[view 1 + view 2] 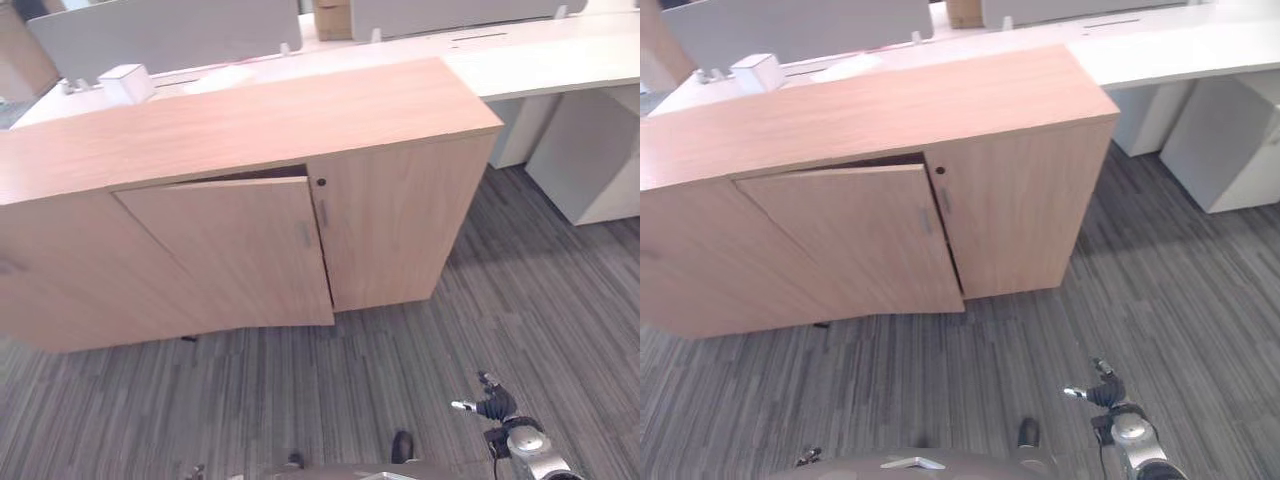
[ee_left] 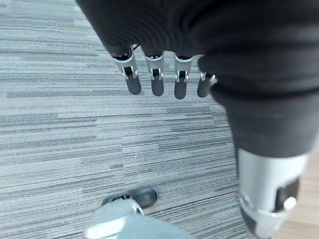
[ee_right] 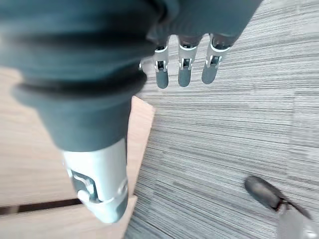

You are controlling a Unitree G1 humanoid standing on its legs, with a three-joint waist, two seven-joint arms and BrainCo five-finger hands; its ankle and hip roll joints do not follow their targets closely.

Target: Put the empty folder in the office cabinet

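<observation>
The low wooden office cabinet (image 1: 250, 110) stands in front of me on the carpet. Its left door (image 1: 230, 255) is ajar, tilted out at the handle side, with a dark gap along its top edge. The right door (image 1: 400, 220) is closed. My left hand (image 2: 157, 79) hangs over the carpet with straight fingers and holds nothing. My right hand (image 3: 184, 69) also hangs with straight fingers, empty, beside a wooden cabinet panel (image 3: 30, 164). In the left eye view my right arm (image 1: 530, 455) comes in at the lower right, well short of the cabinet.
White desks (image 1: 540, 60) with grey divider panels (image 1: 160, 35) run behind the cabinet. A small white box (image 1: 125, 82) and a cardboard box (image 1: 333, 18) sit there. A white desk support (image 1: 590, 150) stands at the right. Grey striped carpet (image 1: 300, 400) lies between me and the cabinet.
</observation>
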